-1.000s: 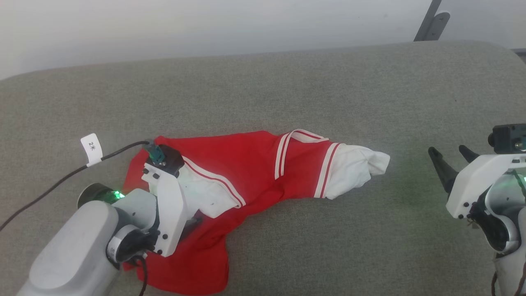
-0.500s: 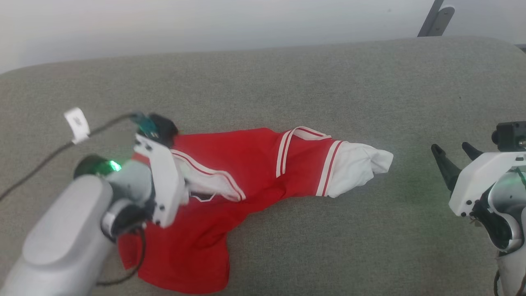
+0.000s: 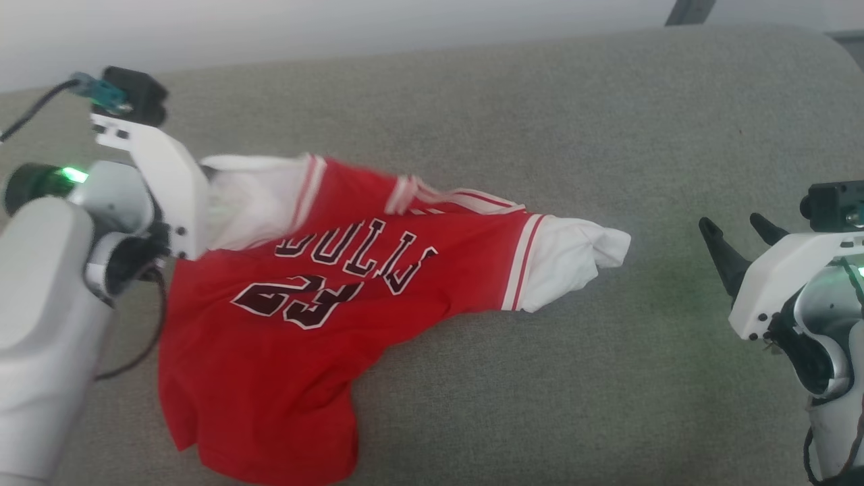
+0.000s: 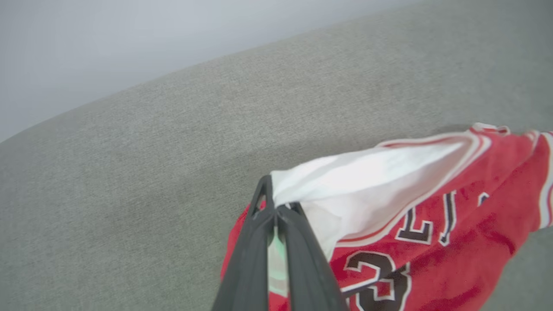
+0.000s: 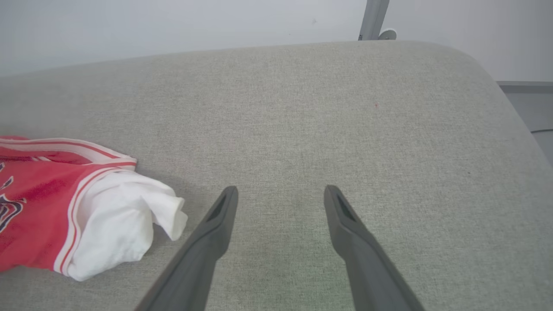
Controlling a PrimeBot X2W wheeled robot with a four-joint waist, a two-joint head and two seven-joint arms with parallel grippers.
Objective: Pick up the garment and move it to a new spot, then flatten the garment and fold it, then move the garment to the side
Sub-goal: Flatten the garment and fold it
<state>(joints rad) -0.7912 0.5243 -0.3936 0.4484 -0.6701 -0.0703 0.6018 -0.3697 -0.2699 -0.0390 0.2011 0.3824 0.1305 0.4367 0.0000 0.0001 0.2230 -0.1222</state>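
The garment (image 3: 283,337), a red T-shirt with white sleeves and black-and-white lettering, hangs partly lifted over the grey cushion (image 3: 472,121). My left gripper (image 4: 273,203) is shut on its white sleeve (image 4: 367,172), holding that end up at the left; in the head view the fingers are hidden behind the white wrist housing (image 3: 169,189). The other white sleeve (image 3: 574,263) still rests on the cushion, also seen as a crumpled sleeve (image 5: 125,224) in the right wrist view. My right gripper (image 5: 278,194) stands open at the right, apart from the garment (image 5: 39,190), its fingertips (image 3: 712,233) dark.
The grey cushion (image 5: 324,121) curves away at its right end. A pale wall (image 3: 337,27) runs behind it. A black cable (image 3: 40,108) trails from my left wrist. A grey metal bracket (image 5: 373,19) stands beyond the cushion's far edge.
My left gripper closed on the white sleeve and rose up and to the left, pulling the garment open so its lettering shows. The right gripper has stayed open in place.
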